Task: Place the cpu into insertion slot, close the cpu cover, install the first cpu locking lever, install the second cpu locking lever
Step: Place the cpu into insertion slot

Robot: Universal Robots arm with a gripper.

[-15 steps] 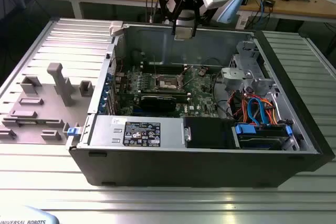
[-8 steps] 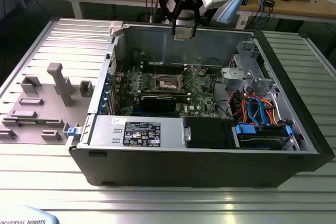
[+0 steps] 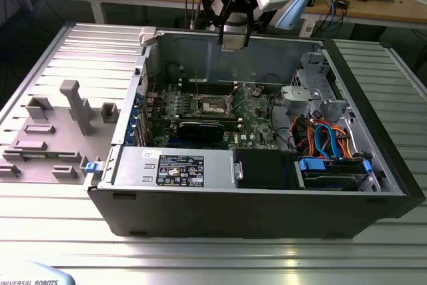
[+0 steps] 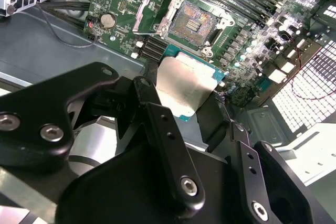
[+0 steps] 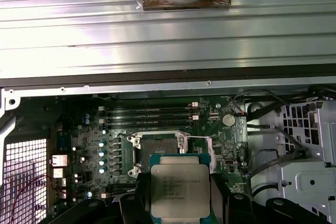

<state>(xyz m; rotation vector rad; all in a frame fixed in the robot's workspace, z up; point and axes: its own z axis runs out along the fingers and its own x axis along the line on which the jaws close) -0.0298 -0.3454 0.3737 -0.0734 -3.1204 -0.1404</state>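
My gripper (image 3: 234, 38) hangs above the back wall of the open computer case, shut on the cpu (image 3: 235, 42). The cpu (image 5: 180, 187) is a flat square chip with a silver top, held flat between the two black fingers (image 4: 163, 129). Its metal face (image 4: 184, 87) also shows in the second wrist view. Below it, on the green board, the insertion slot (image 5: 157, 144) lies bare, with its dark centre (image 4: 194, 22) exposed. The cpu cover (image 4: 152, 9) stands flipped up beside the insertion slot (image 3: 215, 103). The cpu is well above the board, touching nothing.
A black card (image 3: 200, 129) lies across the board in front of the socket. Long memory slots (image 5: 147, 114) run behind it. A power supply (image 3: 173, 165) and a drive cage with coloured cables (image 3: 327, 138) fill the case's near side. A grey fixture (image 3: 77, 105) stands outside, at the exterior view's left.
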